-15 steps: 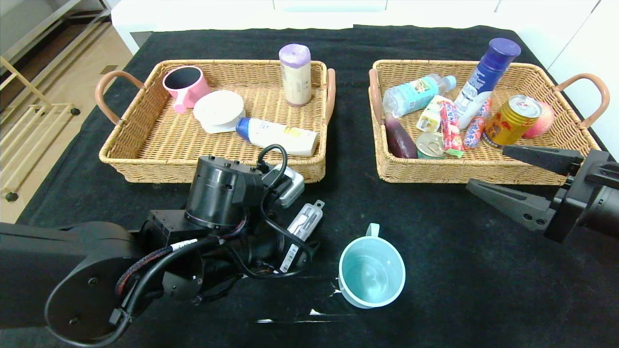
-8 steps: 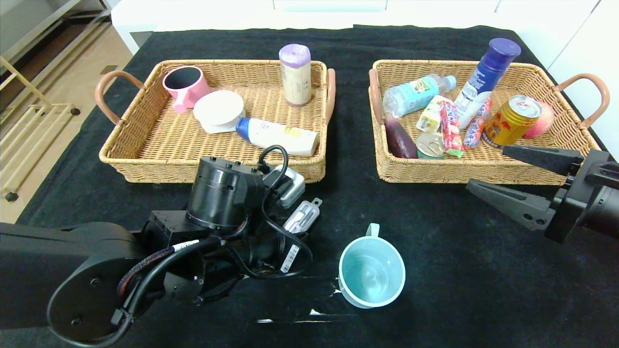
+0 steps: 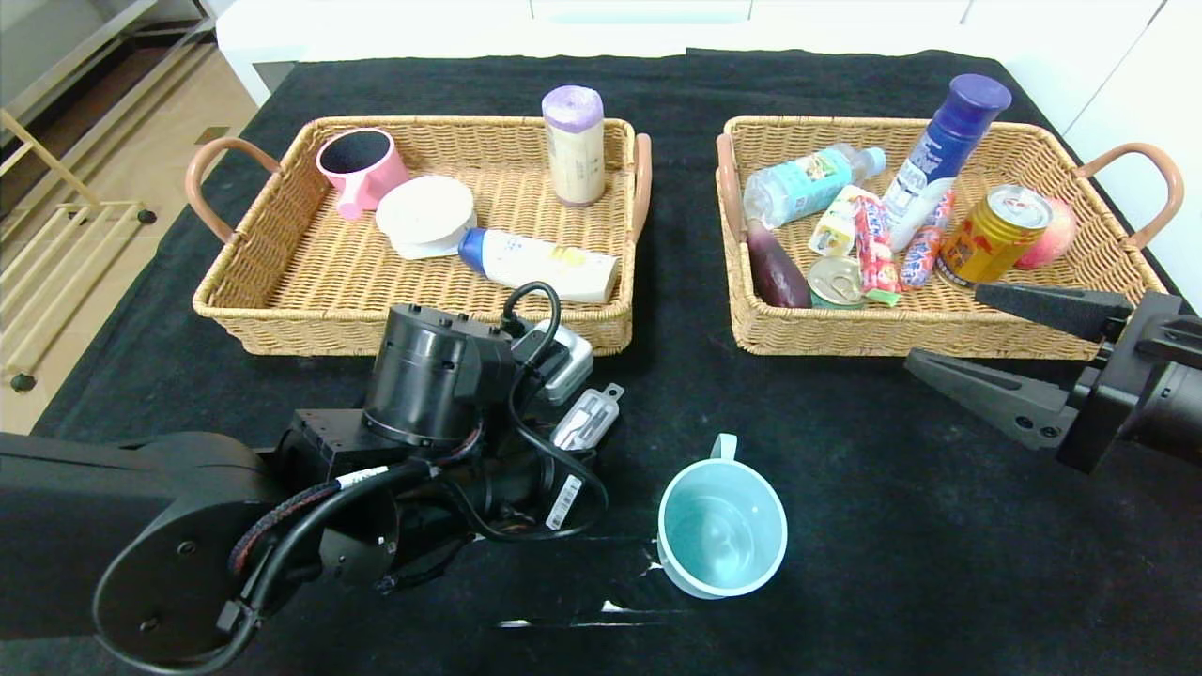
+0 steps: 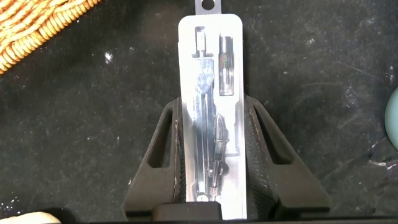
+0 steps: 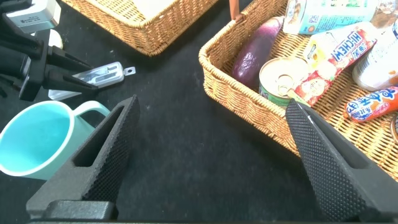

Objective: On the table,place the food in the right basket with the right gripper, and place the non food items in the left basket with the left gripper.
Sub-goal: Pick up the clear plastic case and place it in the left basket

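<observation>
My left gripper (image 4: 212,102) is shut on the slim clear plastic case (image 4: 210,93), its pads against the case's two long edges. In the head view the case (image 3: 587,420) pokes out from under the left wrist, just in front of the left basket (image 3: 282,330). The teal mug (image 3: 721,528) stands upright on the table (image 3: 845,526), to the right of the case. My right gripper (image 3: 943,326) hangs open and empty before the right basket (image 3: 845,335). That basket holds the water bottle (image 3: 803,183), candy stick pack (image 3: 873,246) and gold can (image 3: 993,235). A white soap-like block (image 3: 427,214) lies in the left basket.
The left basket also holds a pink mug (image 3: 360,167), a lotion bottle (image 3: 540,263) and a purple-topped roll (image 3: 574,145). A tall blue-capped bottle (image 3: 944,155), a peach (image 3: 1054,235) and a tin (image 3: 834,280) crowd the right basket.
My left gripper has shut on the clear case, which has shifted slightly left and toward the left basket. The right arm and the teal mug have not moved.
</observation>
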Robot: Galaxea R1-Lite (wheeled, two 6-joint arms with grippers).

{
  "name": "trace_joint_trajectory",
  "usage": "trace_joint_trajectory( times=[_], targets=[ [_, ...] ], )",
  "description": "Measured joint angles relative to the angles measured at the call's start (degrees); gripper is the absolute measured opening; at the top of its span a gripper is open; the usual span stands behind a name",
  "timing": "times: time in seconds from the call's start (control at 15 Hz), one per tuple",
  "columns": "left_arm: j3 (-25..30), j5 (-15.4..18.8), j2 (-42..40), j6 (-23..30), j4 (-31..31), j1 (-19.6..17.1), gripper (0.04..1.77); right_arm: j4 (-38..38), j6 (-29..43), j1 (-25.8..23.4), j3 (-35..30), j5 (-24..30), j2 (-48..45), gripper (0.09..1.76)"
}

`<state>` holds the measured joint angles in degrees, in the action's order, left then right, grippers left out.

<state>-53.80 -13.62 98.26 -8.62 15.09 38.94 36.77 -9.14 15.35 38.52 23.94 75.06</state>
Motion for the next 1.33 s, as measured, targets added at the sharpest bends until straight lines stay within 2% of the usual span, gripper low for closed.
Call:
trace_joint_trajectory(
  times=[0.4,0.8,1.0,1.07,1.2,1.33],
  targets=[
    [0.6,0.0,-1.6,0.0,-0.3,0.1,0.63,0.0,0.0,0.0,-0.1,0.0,0.1,1.71],
    [2.6,0.5,-7.9,0.0,-0.1,0.0,0.63,0.0,0.0,0.1,-0.2,0.0,0.2,1.71],
    [2.4,2.0,-11.5,0.7,1.2,-3.1,0.63,0.0,0.0,0.1,-0.3,0.0,0.2,1.71],
    [2.2,3.4,-12.6,1.1,3.7,-4.7,0.63,0.0,0.0,0.2,-0.3,0.0,0.2,1.71],
    [2.2,4.1,-13.9,0.9,8.7,-7.4,0.63,0.0,0.0,0.2,-0.3,0.0,0.3,1.71],
    [2.1,4.2,-14.7,0.8,9.5,-9.1,0.63,-0.1,0.0,0.4,-0.4,0.0,0.3,1.71]
  ],
)
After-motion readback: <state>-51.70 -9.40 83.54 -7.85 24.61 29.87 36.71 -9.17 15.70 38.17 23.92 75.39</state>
